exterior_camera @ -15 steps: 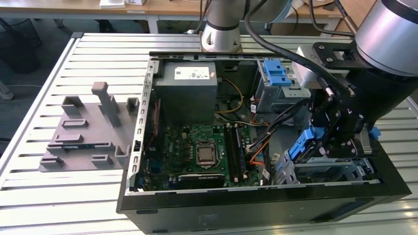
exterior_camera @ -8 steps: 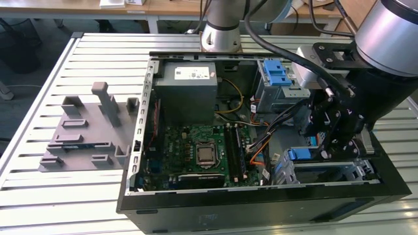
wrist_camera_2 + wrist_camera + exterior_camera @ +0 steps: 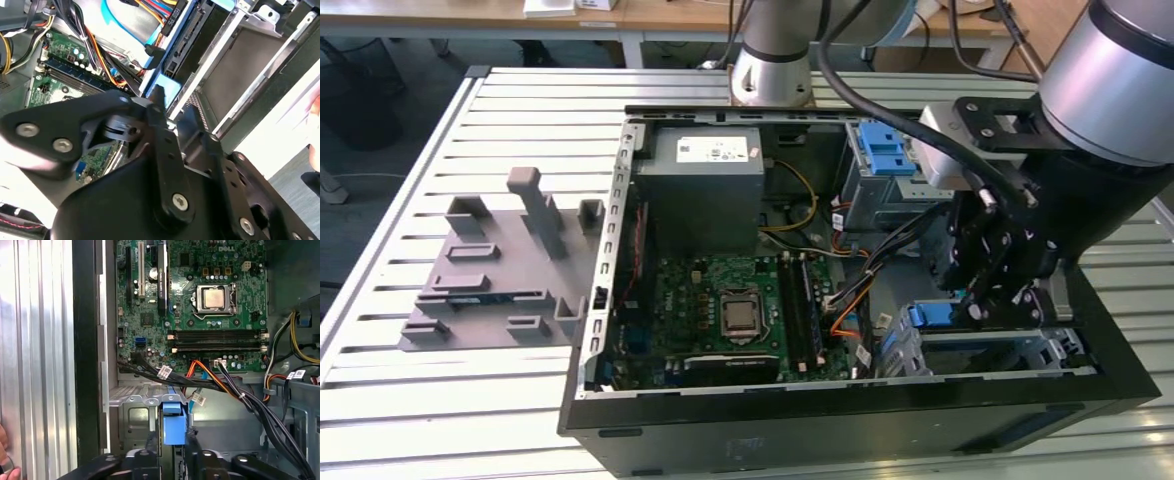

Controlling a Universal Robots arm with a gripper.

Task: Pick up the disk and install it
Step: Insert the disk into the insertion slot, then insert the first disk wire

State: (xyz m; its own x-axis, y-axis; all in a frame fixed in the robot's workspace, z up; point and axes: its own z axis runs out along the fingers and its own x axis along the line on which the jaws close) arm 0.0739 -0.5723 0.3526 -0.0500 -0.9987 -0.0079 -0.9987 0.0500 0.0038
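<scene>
Since the disk sits edge-on between the fingers of the pincer, low inside the drive cage at the front corner of the open computer case, we judge it a stiff, fairly heavy slab for its size; its circuit side and connector would be fragile, and bare metal faces slippery, so the blue plastic carrier is the sensible place to take hold; in the first wrist view the pincer is narrowed onto that blue end, one black finger on each side; in the exterior view we see the blue tab just beside the fingers, above the cage's grey metal wall; of the disk itself little shows beyond blue plastic and a thin dark edge; the motherboard lies beside it, with bundled cables crossing near.
</scene>
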